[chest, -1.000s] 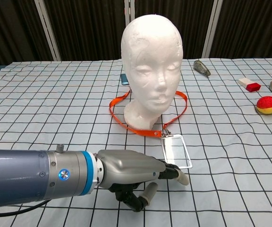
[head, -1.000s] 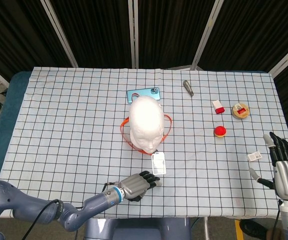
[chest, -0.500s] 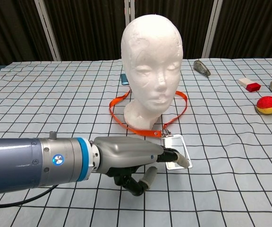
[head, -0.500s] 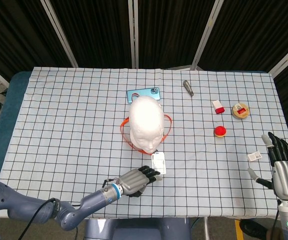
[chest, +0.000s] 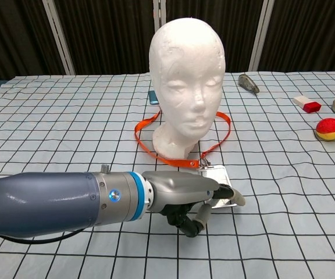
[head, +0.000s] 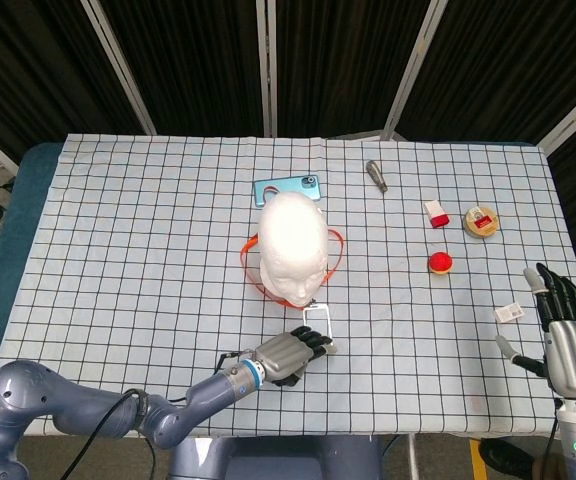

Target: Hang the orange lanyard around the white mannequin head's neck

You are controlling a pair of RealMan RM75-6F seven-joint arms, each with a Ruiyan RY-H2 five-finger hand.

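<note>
Left hand [chest: 199, 195] now over badge [chest: 218, 177], on checked tablecloth [head: 118, 250].

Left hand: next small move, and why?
Probably close the fingers on the badge holder and lift slightly. The left hand lies over it, and the orange lanyard rings only the base of the white mannequin head, flat on the table, not hung on the neck.

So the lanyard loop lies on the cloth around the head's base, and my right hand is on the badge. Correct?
Not quite: the left hand is on the badge, as the chest view shows. The lanyard does lie around the mannequin head base.
</note>
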